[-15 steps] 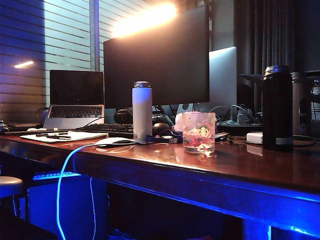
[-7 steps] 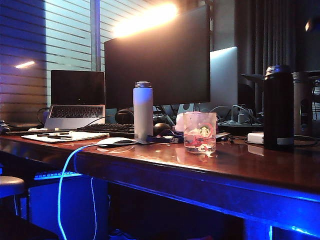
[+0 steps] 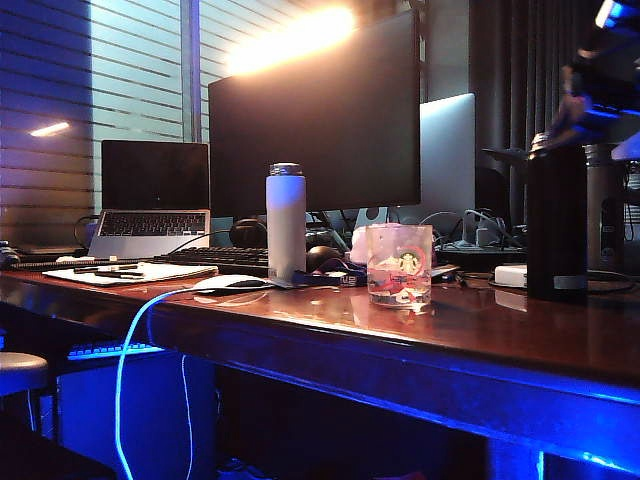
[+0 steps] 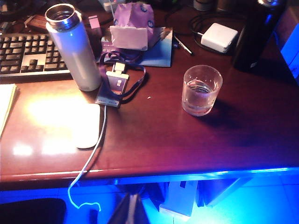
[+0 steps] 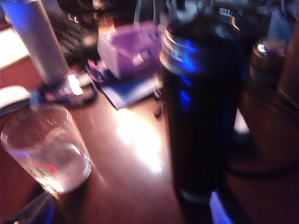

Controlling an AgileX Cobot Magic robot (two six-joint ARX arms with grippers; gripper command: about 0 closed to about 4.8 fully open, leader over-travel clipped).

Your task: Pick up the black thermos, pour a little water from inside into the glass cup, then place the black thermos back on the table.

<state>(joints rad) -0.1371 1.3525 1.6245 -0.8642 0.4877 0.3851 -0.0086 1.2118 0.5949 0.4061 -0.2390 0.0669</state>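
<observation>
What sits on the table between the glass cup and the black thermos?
Nothing: in the left wrist view the table is bare between the glass cup and the black thermos. The white charger lies further back.

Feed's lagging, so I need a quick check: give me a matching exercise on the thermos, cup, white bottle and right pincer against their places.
Things:
1 black thermos
2 glass cup
3 white bottle
4 right pincer

Places or states, exterior view:
a holds some water
b blurred, just above the thermos's top
c upright, left of the cup
d upright, right of the cup

Pairs: 1-d, 2-a, 3-c, 4-b. The left pincer is out of view.
</observation>
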